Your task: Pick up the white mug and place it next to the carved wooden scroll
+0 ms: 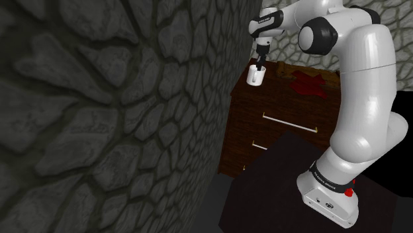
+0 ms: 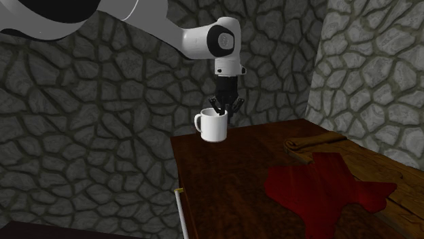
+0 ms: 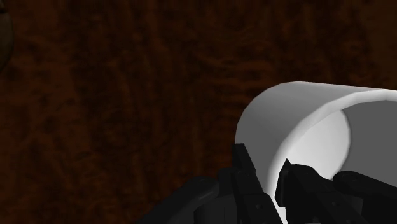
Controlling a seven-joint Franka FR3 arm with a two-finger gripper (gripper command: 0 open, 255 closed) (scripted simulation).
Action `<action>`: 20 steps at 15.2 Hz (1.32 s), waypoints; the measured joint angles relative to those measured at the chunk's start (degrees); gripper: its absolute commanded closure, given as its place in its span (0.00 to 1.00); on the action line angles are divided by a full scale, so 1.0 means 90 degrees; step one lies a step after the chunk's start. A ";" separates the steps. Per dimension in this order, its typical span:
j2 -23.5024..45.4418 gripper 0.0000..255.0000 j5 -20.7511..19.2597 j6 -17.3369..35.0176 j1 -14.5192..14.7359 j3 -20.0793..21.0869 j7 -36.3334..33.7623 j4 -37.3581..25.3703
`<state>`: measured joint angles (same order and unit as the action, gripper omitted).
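- Now our gripper (image 2: 220, 108) clamps the mug (image 2: 213, 129) by its rim, 1 finger inside
- We see the mug at the back corner of the dresser (image 2: 224, 183), well apart from the scroll (image 2: 314, 142)
- Next we should lift and carry it beside the scroll

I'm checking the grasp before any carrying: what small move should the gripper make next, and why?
Probably a short straight lift. The gripper seems shut on the white mug's wall, one finger inside, one outside, with the mug at a corner of the dresser top; the scroll lies apart.

No readable text; pale marks on arm (image 1: 361, 79) dark bands illegible.
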<state>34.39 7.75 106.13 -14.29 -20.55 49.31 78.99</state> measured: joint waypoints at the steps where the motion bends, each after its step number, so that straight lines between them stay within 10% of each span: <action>1: -0.0008 1.00 -0.0005 -0.0083 -0.0009 -0.0004 0.0003 -0.0077; 20: -0.0152 1.00 -0.0067 -0.1619 -0.0128 -0.0060 -0.0016 -0.1492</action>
<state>33.03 7.14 91.56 -15.44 -21.09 49.17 65.57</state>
